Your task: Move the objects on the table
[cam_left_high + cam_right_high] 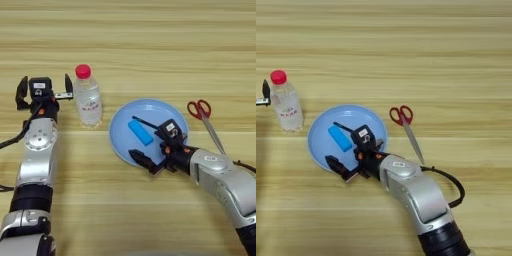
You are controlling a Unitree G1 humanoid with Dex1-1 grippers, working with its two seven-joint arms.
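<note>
Looking down through the left eye view, the wooden tabletop (150,50) carried a clear bottle (88,97) with a red cap, standing upright at left. The left gripper (44,89) sat just beside it, fingers spread wide apart and empty, its right finger (68,85) close to the bottle's shoulder. A blue plate (170,112) lay right of the bottle, with a light-blue block (140,132) resting on it. The right gripper (139,139) reached in over the plate, parted, one finger above the block and the other below it near the plate's lower rim; whether either touched the block could not be told. Red-handled scissors (204,117) lay just beside the plate's right edge.

Turning to the right eye view, the same bottle (286,105) stood near the left edge, only a finger of the left gripper showing beside it. The block (340,138) lay on the plate (318,145) between the right gripper's (338,143) spread fingers, and the scissors (405,125) lay to the right.
</note>
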